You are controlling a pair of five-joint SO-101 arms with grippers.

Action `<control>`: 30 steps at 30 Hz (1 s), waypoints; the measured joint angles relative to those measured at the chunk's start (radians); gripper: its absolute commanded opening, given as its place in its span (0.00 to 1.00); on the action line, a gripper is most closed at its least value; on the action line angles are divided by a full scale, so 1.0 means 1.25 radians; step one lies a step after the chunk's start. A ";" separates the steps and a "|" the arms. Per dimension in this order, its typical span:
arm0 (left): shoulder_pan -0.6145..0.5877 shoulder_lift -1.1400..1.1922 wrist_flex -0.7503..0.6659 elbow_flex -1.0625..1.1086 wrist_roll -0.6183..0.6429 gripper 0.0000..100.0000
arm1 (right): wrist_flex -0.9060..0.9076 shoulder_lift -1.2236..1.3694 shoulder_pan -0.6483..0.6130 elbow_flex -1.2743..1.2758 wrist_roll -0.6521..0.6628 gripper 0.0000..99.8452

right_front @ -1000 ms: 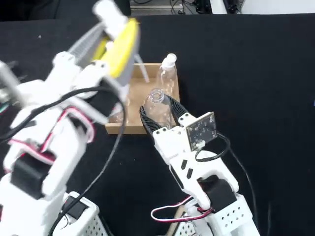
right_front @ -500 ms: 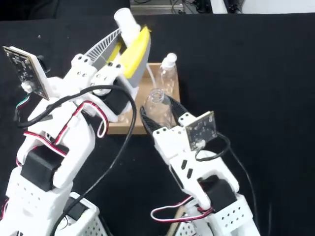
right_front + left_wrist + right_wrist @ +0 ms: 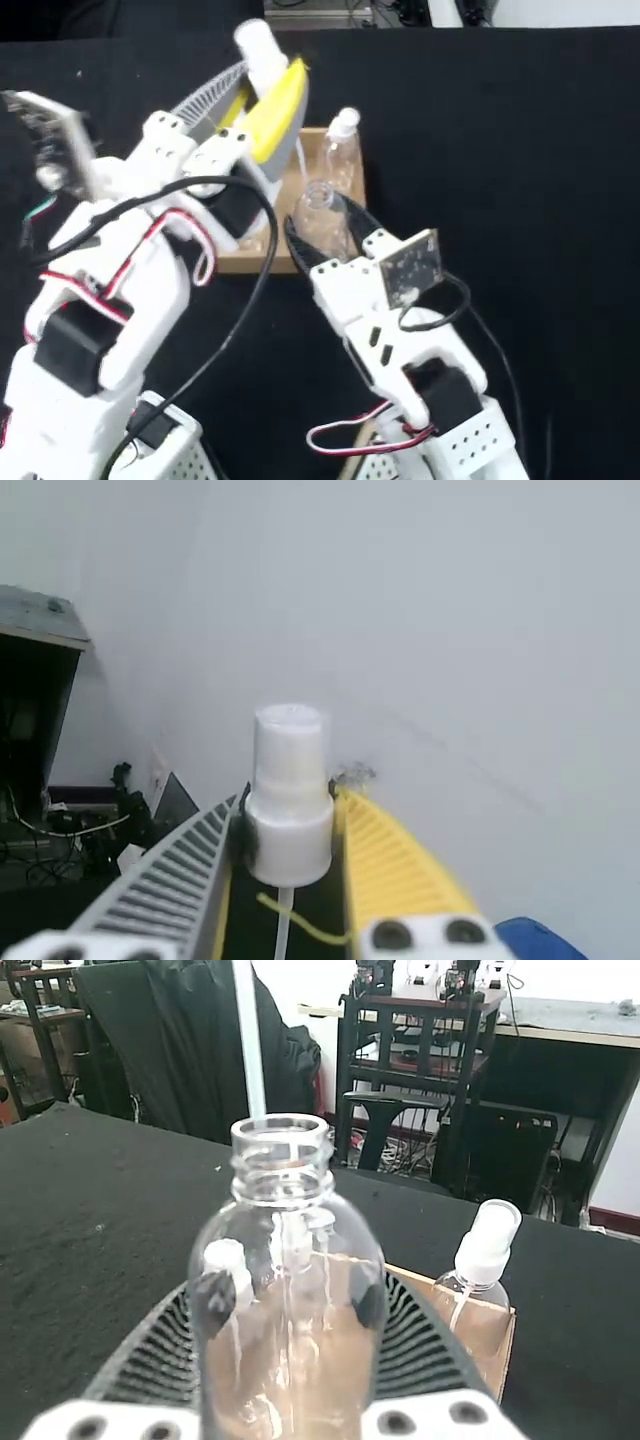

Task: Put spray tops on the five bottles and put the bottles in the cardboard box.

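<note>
While the left claw [image 3: 272,68] pinches a white spray top [image 3: 255,42] up above the cardboard box [image 3: 250,262], the right claw [image 3: 318,222] grips an uncapped clear bottle [image 3: 318,195] upright over the box's near right part. A capped bottle [image 3: 342,150] stands in its far right corner.

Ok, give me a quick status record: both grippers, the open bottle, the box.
left gripper: shut on white plastic spray top, raised above the box
right gripper: shut on clear plastic bottle, upright, neck open
thin white tube: hangs at the open neck; inside or not, cannot tell
brown cardboard box: holds at least one capped bottle with a white spray top
pending: top not yet seated on the held bottle
</note>
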 measured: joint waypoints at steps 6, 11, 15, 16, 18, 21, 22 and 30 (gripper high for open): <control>-0.001 -0.001 0.000 -0.031 0.000 0.04 | 0.000 0.000 0.000 0.000 0.000 0.01; 0.014 -0.001 0.000 -0.032 0.000 0.04 | 0.000 0.000 0.000 0.000 0.000 0.01; 0.069 -0.001 0.010 -0.018 0.000 0.04 | 0.000 0.000 0.000 0.000 0.000 0.01; 0.074 -0.001 0.010 -0.005 0.000 0.04 | 0.000 0.000 0.000 0.000 0.000 0.01; 0.075 -0.001 0.007 0.021 0.000 0.04 | 0.000 0.000 0.000 0.000 0.000 0.01; 0.075 0.000 0.006 0.036 0.000 0.04 | 0.000 0.000 0.000 0.000 0.000 0.01; 0.075 0.000 0.005 0.037 0.000 0.04 | 0.000 0.000 0.000 0.000 0.000 0.01; 0.053 0.000 -0.004 0.006 0.002 0.04 | 0.000 0.000 0.000 0.000 0.000 0.01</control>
